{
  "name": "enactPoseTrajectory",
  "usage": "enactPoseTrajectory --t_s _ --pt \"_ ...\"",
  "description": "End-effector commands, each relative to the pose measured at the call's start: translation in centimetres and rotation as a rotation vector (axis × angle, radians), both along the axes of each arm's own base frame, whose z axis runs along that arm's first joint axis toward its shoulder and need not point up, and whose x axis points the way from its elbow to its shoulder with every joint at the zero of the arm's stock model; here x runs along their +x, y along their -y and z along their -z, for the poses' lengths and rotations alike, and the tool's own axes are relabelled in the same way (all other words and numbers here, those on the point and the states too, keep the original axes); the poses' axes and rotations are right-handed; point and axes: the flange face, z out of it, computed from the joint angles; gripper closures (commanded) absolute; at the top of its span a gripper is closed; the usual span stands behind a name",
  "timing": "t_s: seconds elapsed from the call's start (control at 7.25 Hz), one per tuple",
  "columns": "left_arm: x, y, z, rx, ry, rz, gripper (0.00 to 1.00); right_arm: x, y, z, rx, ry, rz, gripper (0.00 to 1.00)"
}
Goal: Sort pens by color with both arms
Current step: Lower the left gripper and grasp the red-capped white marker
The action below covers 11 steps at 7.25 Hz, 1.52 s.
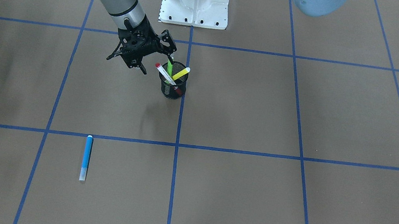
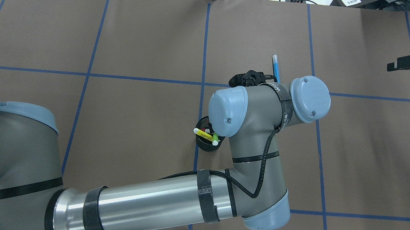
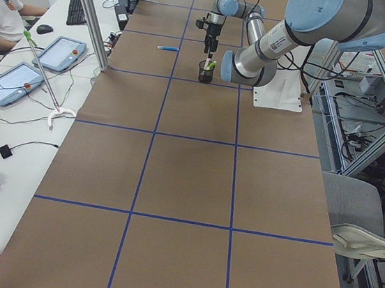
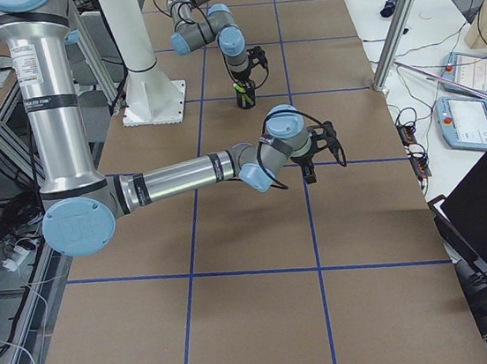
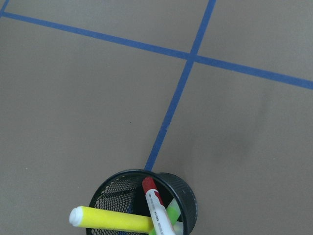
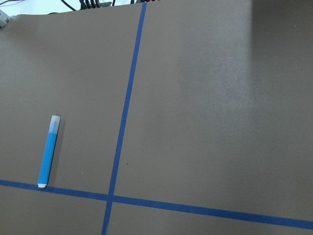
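A black mesh cup (image 1: pixel 173 89) stands on a blue tape line and holds the yellow pen (image 1: pixel 181 73), the light green pen (image 1: pixel 169 66) and the white pen with red ends (image 1: pixel 164 72). My left arm reaches across, and its gripper (image 1: pixel 144 63) hangs open just beside and above the cup on the robot's side. The left wrist view shows the cup (image 5: pixel 190 196) close below, with no fingers in view. The blue pen (image 1: pixel 87 154) lies flat on the table, alone. My right gripper (image 2: pixel 406 65) hovers empty over the table, fingers spread in the exterior right view (image 4: pixel 323 165).
The white mounting base (image 1: pixel 194 9) stands behind the cup. My left forearm (image 2: pixel 139 201) spans the near table, above the surface. Blue tape lines (image 6: pixel 122 132) grid the brown table. An operator (image 3: pixel 3 1) and tablets sit beside the table's far side.
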Motion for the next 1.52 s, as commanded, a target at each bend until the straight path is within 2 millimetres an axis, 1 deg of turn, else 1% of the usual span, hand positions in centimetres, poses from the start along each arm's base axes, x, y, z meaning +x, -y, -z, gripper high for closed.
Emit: enactPoseTrajectory --t_s 0.0,0.28,0.41,0.55,0.69,0.83,0.96,1.1,1.24,1.38 --pt "0.2 0.0 -0.4 -0.003 0.011 -0.003 0.32 0.0 -0.1 -0.1 -0.001 0.000 0.000 0.00" --pt "0.4 0.1 -1.0 -0.005 0.016 -0.003 0.39 0.0 -0.1 -0.1 0.000 -0.001 0.001 0.00" --pt "0.4 0.1 -1.0 -0.005 0.016 -0.001 0.47 0.0 -0.1 -0.1 0.000 -0.001 0.001 0.01" --pt "0.4 0.1 -1.1 -0.006 0.019 -0.003 0.53 0.0 -0.1 -0.1 0.000 -0.001 0.001 0.00" --pt "0.4 0.1 -1.2 -0.006 0.021 -0.003 0.56 0.0 -0.1 -0.1 0.000 -0.001 0.001 0.01" --pt "0.5 0.0 -1.3 -0.009 0.021 -0.003 0.67 0.0 -0.1 -0.1 0.000 -0.001 0.001 0.01" --pt "0.6 -0.4 -1.2 -0.011 0.024 -0.009 0.90 0.0 -0.1 -0.1 0.000 -0.001 0.001 0.01" --pt "0.2 -0.5 -0.7 -0.017 0.031 -0.010 1.00 0.0 -0.1 0.0 0.001 0.001 0.002 0.00" --pt "-0.4 -0.7 0.3 -0.016 0.025 -0.010 1.00 0.0 0.0 0.2 0.004 0.001 0.002 0.00" --pt "-0.9 -0.7 0.8 -0.010 0.019 -0.014 1.00 0.0 0.0 0.3 0.004 0.002 0.001 0.01"
